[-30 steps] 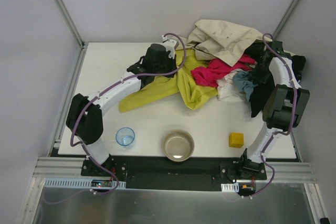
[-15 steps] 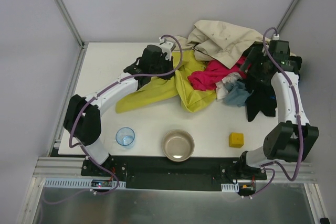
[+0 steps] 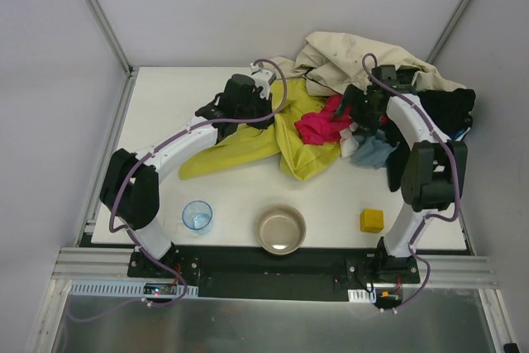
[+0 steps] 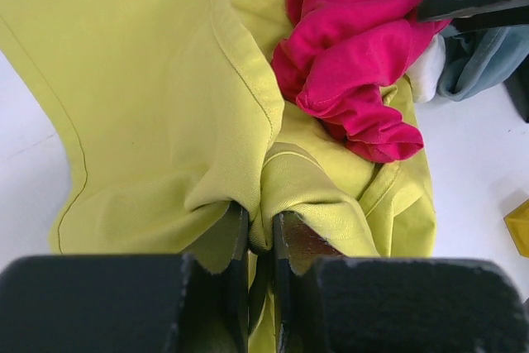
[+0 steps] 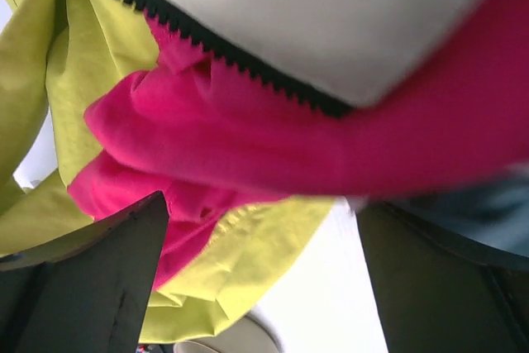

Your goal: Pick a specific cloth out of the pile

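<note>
3 grey walls (image 3: 281, 6) enclose the white table (image 3: 165, 97) bearing the pile (image 3: 347, 59).

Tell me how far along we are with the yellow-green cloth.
Done: the left gripper is shut on a fold of the yellow-green cloth, much of it spread on the table beside the pile. In hand: the right gripper, open, sits at the magenta cloth lying over the cloth's other end. Left: free that end and drag it clear.

The cloth (image 3: 240, 145) lies left of the pile (image 3: 347, 59).
</note>
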### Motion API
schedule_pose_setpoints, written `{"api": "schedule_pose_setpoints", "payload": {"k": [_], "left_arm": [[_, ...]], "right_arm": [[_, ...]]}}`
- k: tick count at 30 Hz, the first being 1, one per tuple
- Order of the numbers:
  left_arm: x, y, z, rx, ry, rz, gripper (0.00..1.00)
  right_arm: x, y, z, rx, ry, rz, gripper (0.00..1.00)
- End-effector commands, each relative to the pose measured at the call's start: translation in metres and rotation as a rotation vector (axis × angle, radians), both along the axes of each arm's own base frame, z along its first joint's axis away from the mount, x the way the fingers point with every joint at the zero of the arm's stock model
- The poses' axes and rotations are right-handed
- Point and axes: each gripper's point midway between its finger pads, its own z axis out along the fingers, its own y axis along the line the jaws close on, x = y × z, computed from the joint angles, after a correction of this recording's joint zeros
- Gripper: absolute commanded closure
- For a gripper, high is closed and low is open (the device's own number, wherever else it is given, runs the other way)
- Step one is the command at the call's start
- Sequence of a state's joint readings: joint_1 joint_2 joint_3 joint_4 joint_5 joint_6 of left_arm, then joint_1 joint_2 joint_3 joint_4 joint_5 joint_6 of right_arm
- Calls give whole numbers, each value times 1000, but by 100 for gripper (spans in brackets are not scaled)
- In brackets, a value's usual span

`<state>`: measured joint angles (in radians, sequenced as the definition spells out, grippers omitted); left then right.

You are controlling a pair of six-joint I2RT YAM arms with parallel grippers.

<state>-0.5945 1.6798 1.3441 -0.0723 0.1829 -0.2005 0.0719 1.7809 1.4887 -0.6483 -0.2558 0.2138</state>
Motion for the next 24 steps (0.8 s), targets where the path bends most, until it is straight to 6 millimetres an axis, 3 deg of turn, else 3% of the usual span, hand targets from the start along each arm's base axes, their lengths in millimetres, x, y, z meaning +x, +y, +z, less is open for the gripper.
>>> {"api": "schedule_pose_setpoints", "payload": {"k": [1,6,7,9,13,15,18,24], "left_arm": [[-4,-5,24,-67,-35,-17,100],[-6,-3,21,-63,-29,-11,100],[-6,-2,22,-63,-33,-9,100],[-7,-1,25,-62,-42,-9,100],[-8,1,35,-68,-65,-7,100],[-9,4,41,-76,-77,-4,100],[-11,7,55,-97,-101,-4,100],[-12,21,85,-151,-136,15,100]], "right_arm": [[29,37,13,137,-35,21,4],[40,49,-13,165,19,3,1],[42,46,-18,160,23,-6,6],[45,42,-25,143,27,-20,21],[50,12,-31,110,26,-89,82],[53,-8,-27,104,14,-127,93],[56,-46,-15,81,-19,-198,99],[48,-116,0,8,-55,-339,99]]}}
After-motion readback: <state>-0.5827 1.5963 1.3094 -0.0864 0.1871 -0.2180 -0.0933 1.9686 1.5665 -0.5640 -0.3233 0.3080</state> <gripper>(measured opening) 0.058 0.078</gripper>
